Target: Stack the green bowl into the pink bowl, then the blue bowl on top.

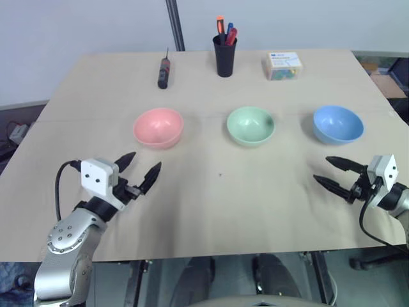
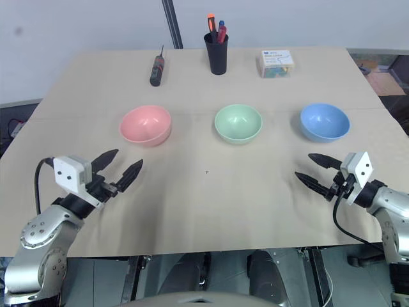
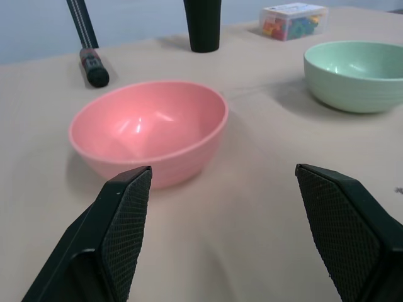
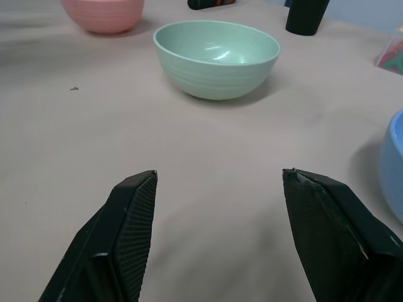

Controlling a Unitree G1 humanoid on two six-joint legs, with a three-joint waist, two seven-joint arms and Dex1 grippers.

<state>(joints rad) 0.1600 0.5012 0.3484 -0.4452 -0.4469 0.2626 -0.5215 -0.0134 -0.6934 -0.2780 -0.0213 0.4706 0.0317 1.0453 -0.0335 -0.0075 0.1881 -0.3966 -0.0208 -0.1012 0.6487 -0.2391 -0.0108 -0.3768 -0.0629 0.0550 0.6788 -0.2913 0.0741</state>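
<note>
Three bowls stand apart in a row on the tan table: the pink bowl [image 1: 158,127] on the left, the green bowl [image 1: 250,125] in the middle, the blue bowl [image 1: 338,124] on the right. All sit upright with nothing inside. My left gripper [image 1: 140,169] hovers open just in front of the pink bowl [image 3: 150,129], nothing between its fingers. Near the blue bowl's front, my right gripper [image 1: 330,172] is open and points left toward the green bowl [image 4: 216,57], holding nothing.
At the back of the table lie a black screwdriver [image 1: 163,71], a black cup of pens [image 1: 225,50] and a clear box of coloured bits [image 1: 283,65]. The table's front edge [image 1: 211,258] runs nearer to me than both grippers. A dark pole [image 1: 174,24] rises behind the table.
</note>
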